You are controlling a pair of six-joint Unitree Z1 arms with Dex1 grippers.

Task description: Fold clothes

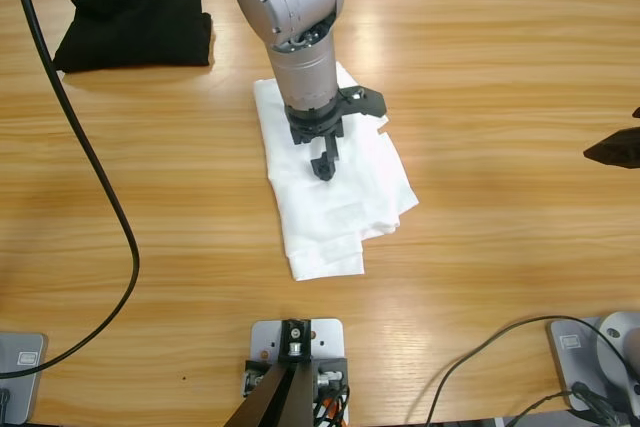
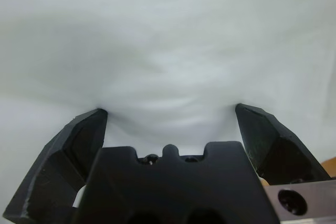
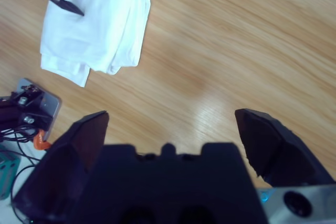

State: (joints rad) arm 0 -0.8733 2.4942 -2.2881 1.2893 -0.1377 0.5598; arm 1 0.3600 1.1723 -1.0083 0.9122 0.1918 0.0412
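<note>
The left end effector (image 1: 324, 162), jaws spread apart, pressed down on the thin white cotton T-shirt (image 1: 330, 217) lying folded mid-counter, so closing there risked pinching only the top layer and dragging the fold askew, while the right end effector (image 3: 170, 129) hung open, well clear to the right.

White T-shirt (image 1: 330, 197), plain; black folded garment (image 1: 135, 27); light-brown wood-grain table (image 1: 500, 97); silver-grey arm (image 1: 290, 7), black jaws

T-shirt (image 1: 335, 187) mid-table, garment (image 1: 135, 27) far-left.
</note>
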